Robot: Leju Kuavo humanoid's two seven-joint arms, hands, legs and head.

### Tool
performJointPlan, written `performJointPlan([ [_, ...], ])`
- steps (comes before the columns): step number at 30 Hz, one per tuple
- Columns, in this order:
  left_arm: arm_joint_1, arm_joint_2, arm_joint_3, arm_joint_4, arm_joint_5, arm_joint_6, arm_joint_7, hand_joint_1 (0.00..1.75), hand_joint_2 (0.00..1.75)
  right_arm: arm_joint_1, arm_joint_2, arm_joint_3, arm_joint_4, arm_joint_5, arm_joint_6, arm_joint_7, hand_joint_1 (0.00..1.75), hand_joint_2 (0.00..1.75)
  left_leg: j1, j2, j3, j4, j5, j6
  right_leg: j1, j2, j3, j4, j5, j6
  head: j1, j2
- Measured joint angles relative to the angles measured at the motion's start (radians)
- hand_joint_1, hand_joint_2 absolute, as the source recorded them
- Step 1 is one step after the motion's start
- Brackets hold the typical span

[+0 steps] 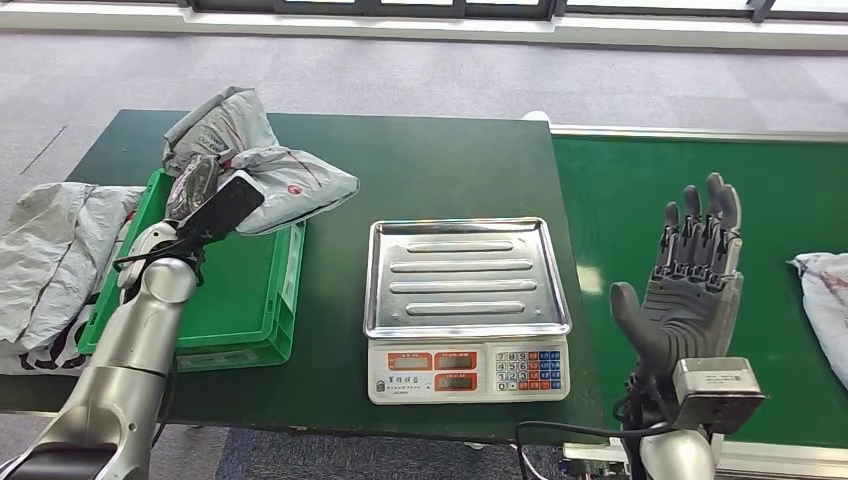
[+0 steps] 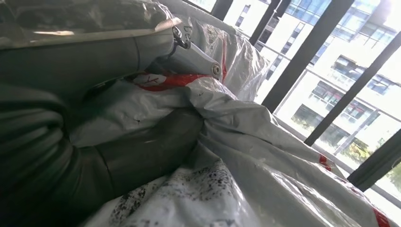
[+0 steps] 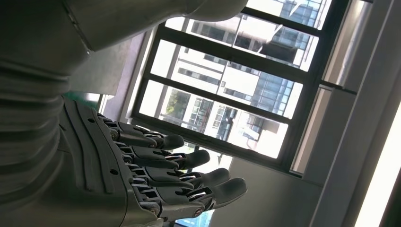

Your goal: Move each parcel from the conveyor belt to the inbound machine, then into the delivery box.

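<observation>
Over the crate (image 1: 262, 330), your left hand (image 1: 195, 190) grips the parcel (image 1: 290, 185); lower before releasing. Right hand (image 1: 690, 290) spread, empty.

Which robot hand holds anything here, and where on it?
The left robot hand grips the grey parcel by its crumpled near edge, over the green crate. The right robot hand holds nothing.
</observation>
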Motion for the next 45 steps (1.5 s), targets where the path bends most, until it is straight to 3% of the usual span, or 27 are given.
performJointPlan([
  [2,0.001,0.009,0.031,0.002,0.022,0.036,0.008,0.86,1.75,0.004,0.000,0.000,-0.005,0.009,-0.008,0.000,0.00,1.75,0.000,0.002,0.000,0.000,0.000,0.000,0.000,0.001,0.000,0.000,0.000,0.000,0.000,0.000],
  [3,0.002,0.015,0.052,0.005,0.030,0.061,0.013,0.42,1.75,0.007,0.000,0.000,-0.007,0.013,-0.011,0.001,0.00,1.75,0.000,0.003,0.000,0.000,0.000,0.000,0.000,0.002,-0.001,0.000,0.001,0.000,0.000,0.000],
  [6,0.009,0.032,0.126,0.017,0.021,0.147,0.019,0.00,1.75,0.015,0.000,0.000,-0.012,0.026,-0.014,0.005,0.00,1.75,0.000,0.004,0.000,0.000,-0.001,0.000,0.000,0.005,-0.002,0.000,0.001,-0.001,0.000,0.000],
  [12,0.028,0.044,0.238,0.044,-0.088,0.301,0.027,0.00,1.75,0.017,0.005,0.000,-0.016,0.077,-0.026,0.030,0.00,1.75,0.000,0.003,0.000,0.000,-0.001,-0.001,0.001,0.004,-0.002,0.000,0.001,-0.001,0.000,0.000],
  [25,0.065,0.003,0.279,0.047,-0.308,0.345,0.119,0.00,1.75,0.016,0.024,0.000,-0.022,0.199,-0.096,0.062,0.00,1.75,0.000,0.003,0.000,0.000,-0.001,0.000,0.000,0.004,-0.002,0.000,0.001,-0.001,0.000,0.000],
  [28,0.079,-0.019,0.278,0.016,-0.258,0.268,0.096,0.00,1.75,0.017,0.024,0.000,-0.022,0.227,-0.126,0.072,0.00,1.75,0.000,0.003,0.000,0.000,-0.001,0.000,0.000,0.003,-0.002,0.000,0.001,-0.001,0.000,0.000],
  [33,0.169,-0.078,0.238,-0.124,0.142,-0.116,-0.040,0.00,1.75,0.018,0.024,0.000,-0.020,0.199,-0.135,0.069,0.00,1.75,0.000,0.003,-0.001,0.000,-0.001,-0.001,0.000,0.004,-0.002,0.000,0.001,-0.001,0.000,0.000],
  [35,0.218,-0.097,0.208,-0.196,0.281,-0.211,-0.077,0.00,1.75,0.018,0.023,0.000,-0.017,0.152,-0.106,0.064,0.00,1.75,0.000,0.004,-0.001,0.000,-0.002,0.000,0.000,0.005,-0.002,-0.001,0.001,-0.001,0.000,0.000],
  [39,0.278,-0.113,0.173,-0.292,0.383,-0.265,-0.089,0.00,1.75,0.018,0.019,0.000,-0.011,0.103,-0.065,0.053,0.00,1.75,0.000,0.004,-0.001,0.000,-0.002,0.000,0.000,0.005,-0.003,-0.001,0.000,-0.001,0.000,0.000],
  [45,0.399,-0.137,0.120,-0.420,0.530,-0.311,-0.155,0.00,1.75,0.029,0.008,-0.002,-0.004,-0.006,0.095,0.083,0.00,1.75,0.000,0.005,0.000,0.000,-0.003,-0.001,0.000,0.006,-0.003,-0.001,0.000,-0.001,0.000,0.000],
])
